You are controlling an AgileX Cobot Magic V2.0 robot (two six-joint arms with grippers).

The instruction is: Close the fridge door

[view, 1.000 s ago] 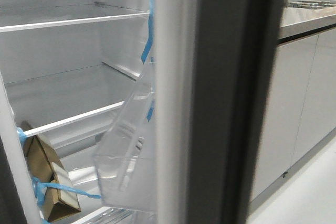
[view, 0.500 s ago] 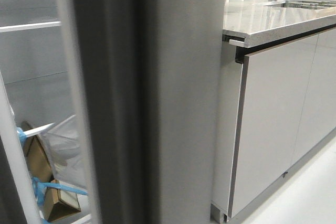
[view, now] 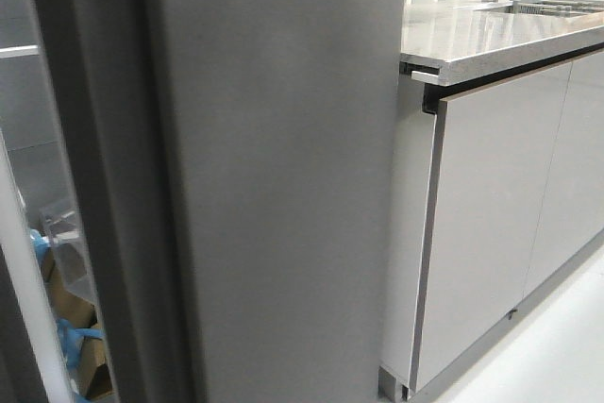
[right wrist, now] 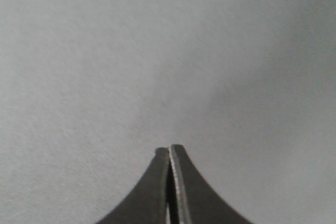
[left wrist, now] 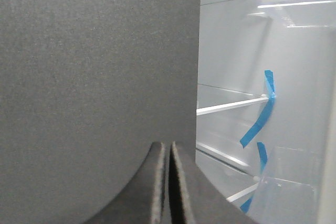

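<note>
The fridge door (view: 274,176) shows its matte dark grey outside across the left and middle of the front view, with its grey edge strip (view: 94,195) toward the left. A narrow gap at the left still shows the white fridge interior (view: 24,110) and a clear door bin (view: 58,226). My right gripper (right wrist: 169,148) is shut and empty, its tips close to the door's plain grey face (right wrist: 168,51); I cannot tell whether they touch. My left gripper (left wrist: 167,145) is shut and empty in front of another plain dark grey panel (left wrist: 94,66). Neither gripper shows in the front view.
The left wrist view shows fridge shelves (left wrist: 231,106), blue tape (left wrist: 260,121) and a clear bin (left wrist: 294,182). A cardboard box (view: 74,301) with blue tape sits low in the fridge. Pale glossy cabinet fronts (view: 491,224) under a stone countertop (view: 491,35) stand right of the fridge.
The fridge door has swung leftward across the front view. It now covers most of the interior, and only a thin gap at the left remains open.
</note>
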